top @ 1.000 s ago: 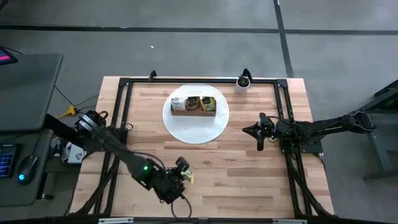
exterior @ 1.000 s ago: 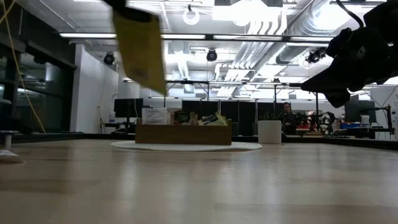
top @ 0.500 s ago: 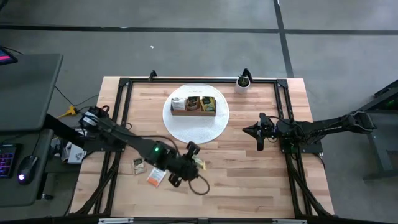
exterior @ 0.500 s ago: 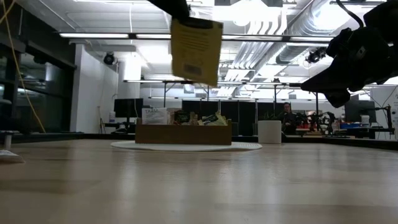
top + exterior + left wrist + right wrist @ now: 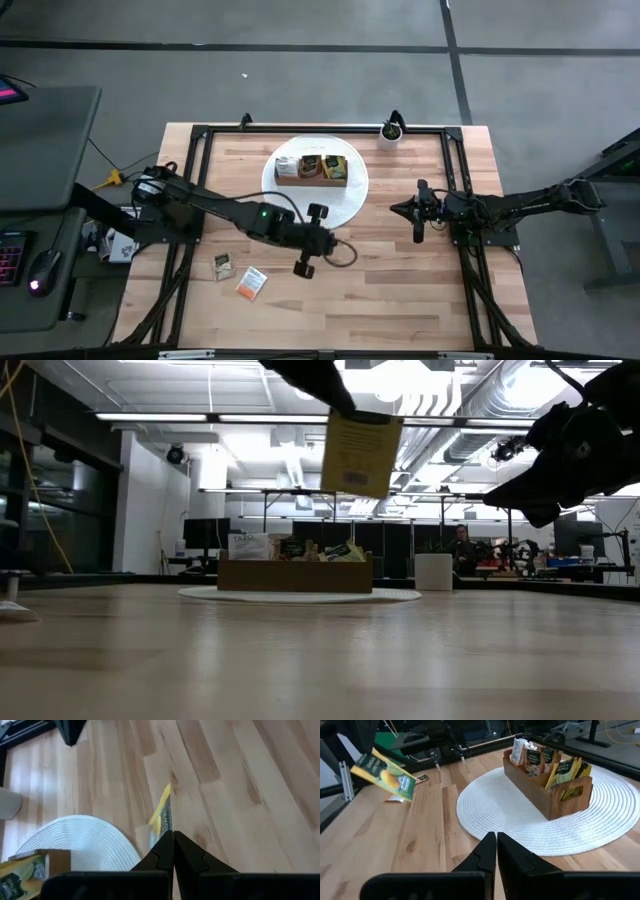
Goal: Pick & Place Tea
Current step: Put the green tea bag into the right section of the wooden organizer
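Note:
My left gripper hovers over the table's middle, just near of the white round mat, shut on a green-yellow tea sachet, which also shows in the right wrist view as the sachet. The brown wooden box stands on the mat with several sachets upright in its compartments. Two more sachets lie flat on the table, a dark one and a white-orange one. My right gripper waits shut at the table's right side, holding nothing. My left gripper pinches the green-yellow sachet between its two fingers at the sachet's top edge, coming at it from above. In the left wrist view the sachet's edge stands out from between the shut fingertips. The sachet hangs below the fingers, slightly tilted and lifted clear of the table.
A small white pot with a plant stands at the far edge, right of the mat. A black metal frame runs along the table's left, far and right sides. Bare wood lies between the mat and the near edge.
My left gripper has carried the sachet from near the table's near edge toward the far right, up to the mat's near rim, staying shut. The sachet has stayed hanging below it. The two sachets on the table, covered by the arm a second ago, now show.

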Action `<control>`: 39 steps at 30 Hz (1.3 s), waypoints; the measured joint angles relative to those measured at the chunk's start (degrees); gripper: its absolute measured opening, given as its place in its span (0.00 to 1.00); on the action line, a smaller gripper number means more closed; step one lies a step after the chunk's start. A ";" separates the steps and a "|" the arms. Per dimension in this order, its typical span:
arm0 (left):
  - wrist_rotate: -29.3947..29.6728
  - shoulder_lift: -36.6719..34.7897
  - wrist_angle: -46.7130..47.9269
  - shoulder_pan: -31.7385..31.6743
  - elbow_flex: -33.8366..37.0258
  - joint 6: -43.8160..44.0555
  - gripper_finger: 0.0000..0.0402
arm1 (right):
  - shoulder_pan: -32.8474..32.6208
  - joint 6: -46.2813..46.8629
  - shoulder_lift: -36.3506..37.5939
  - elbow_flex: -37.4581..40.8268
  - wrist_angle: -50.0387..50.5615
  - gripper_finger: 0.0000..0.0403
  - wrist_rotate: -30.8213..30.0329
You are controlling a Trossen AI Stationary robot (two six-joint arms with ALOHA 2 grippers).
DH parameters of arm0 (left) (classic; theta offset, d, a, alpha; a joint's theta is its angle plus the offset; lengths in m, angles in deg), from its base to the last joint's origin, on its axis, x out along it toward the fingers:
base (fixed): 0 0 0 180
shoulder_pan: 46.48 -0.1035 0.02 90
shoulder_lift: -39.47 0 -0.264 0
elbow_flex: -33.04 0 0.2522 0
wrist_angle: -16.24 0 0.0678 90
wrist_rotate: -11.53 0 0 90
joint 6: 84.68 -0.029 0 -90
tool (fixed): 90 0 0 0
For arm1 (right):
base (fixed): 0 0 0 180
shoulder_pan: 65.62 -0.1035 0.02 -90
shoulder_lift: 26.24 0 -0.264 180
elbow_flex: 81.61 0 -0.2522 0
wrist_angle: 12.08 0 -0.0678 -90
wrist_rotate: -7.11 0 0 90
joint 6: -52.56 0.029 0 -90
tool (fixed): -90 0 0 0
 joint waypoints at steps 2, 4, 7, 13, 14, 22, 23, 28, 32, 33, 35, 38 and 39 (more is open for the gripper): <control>-0.58 0.00 -1.51 -0.86 0.00 1.02 0.00 | -0.01 -0.19 0.00 0.00 -0.01 0.03 0.01; -0.90 0.00 -2.60 -1.58 0.00 1.83 0.00 | 0.01 1.78 0.01 0.01 -0.01 0.03 0.18; -1.65 0.00 -3.57 -2.79 0.00 3.26 0.00 | -0.01 6.05 -0.01 -0.01 -0.07 0.03 0.47; -1.84 -0.02 -5.99 -4.91 0.00 5.18 0.00 | -0.01 14.83 -0.01 0.00 -0.97 0.03 0.48; -1.84 -0.02 -6.29 -5.35 0.00 5.55 0.00 | -0.01 16.35 -0.01 0.01 -1.54 0.03 0.47; -3.96 -0.02 -10.92 -7.91 0.02 6.24 0.00 | 0.01 17.79 0.01 0.00 -10.35 0.03 1.45; -4.40 -0.02 -11.46 -8.15 0.02 6.33 0.00 | 0.01 17.37 0.01 0.01 -11.68 0.03 2.00; -4.79 -0.02 -12.45 -8.54 0.02 7.12 0.00 | 0.01 16.66 0.01 0.01 -18.09 0.03 4.74; -4.88 -0.02 -12.85 -8.77 0.02 7.34 0.00 | 0.00 17.79 0.01 -0.02 -20.59 0.03 6.12; -4.88 -0.02 -12.87 -8.77 0.02 7.35 0.00 | 0.01 17.51 0.00 -0.08 -20.55 0.03 6.34; -4.88 -0.02 -12.89 -8.77 0.02 7.36 0.00 | 0.01 15.29 -0.04 -0.58 -20.05 0.03 7.60; -4.86 -0.02 -12.87 -8.77 0.02 7.53 0.00 | -0.03 11.93 -0.55 -3.42 -17.46 0.04 10.10; -4.86 -0.02 -12.87 -8.77 0.02 7.57 0.00 | -0.01 11.33 -0.96 -5.03 -15.54 0.05 10.23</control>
